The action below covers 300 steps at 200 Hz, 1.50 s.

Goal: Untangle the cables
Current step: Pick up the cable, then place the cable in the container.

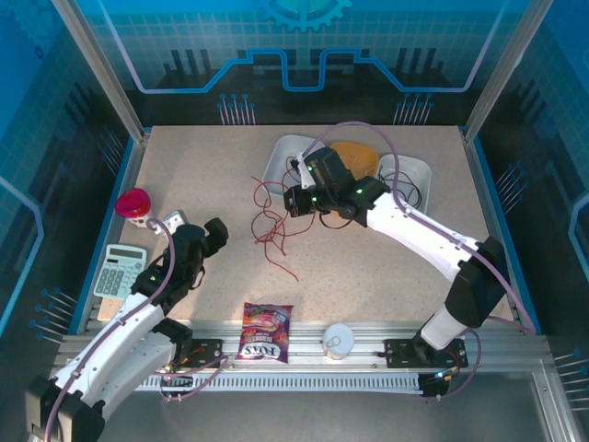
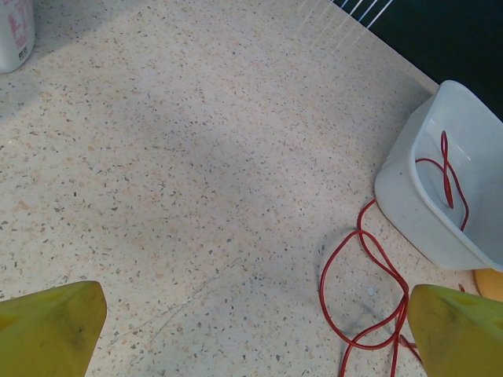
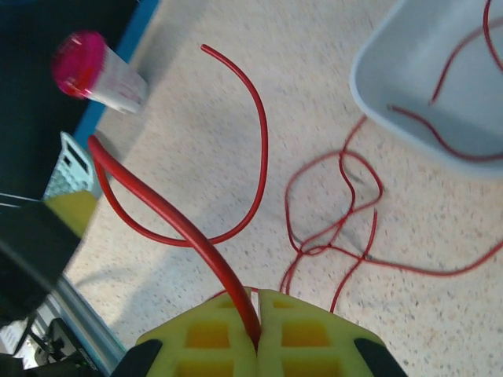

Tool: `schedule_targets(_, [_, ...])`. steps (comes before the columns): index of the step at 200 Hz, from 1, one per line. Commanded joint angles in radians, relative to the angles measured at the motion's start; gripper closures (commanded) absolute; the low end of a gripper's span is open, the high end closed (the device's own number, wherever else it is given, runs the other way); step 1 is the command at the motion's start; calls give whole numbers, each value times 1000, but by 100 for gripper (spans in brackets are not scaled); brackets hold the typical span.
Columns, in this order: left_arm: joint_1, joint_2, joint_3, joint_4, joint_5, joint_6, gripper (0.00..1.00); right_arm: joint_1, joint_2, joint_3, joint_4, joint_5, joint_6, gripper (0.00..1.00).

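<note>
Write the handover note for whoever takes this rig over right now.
Right gripper: shut on a red cable, above the middle of the table.
Left gripper: open, empty, near the left edge.
Red cables: crossed loops on the table, one strand running into the white tray.
Black cables: apparently in the second tray.
Done: one red strand gripped.
Left: loops not yet separated; black cables not yet handled.

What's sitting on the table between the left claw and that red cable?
Nothing: in the top view, just bare tabletop separates the open left claw from the red cable.
</note>
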Motion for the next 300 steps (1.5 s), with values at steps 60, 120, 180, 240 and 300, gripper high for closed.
schedule_targets(60, [13,28,33,10,23,35,1,13,94,-52,86,-106,94,100])
schedule_targets(120, [15,33,34,5,31,36,1,22,183,34,139,-198,81,100])
schedule_targets(180, [17,-5,34,-25,3,44,1,-50,190,214,-15,-58,-21,100])
schedule_targets(240, [17,-5,27,-19,24,36,1,-156,246,271,36,104,-96,100])
schedule_targets(300, [19,-5,22,-20,66,24,1,-212,420,334,168,190,-186,100])
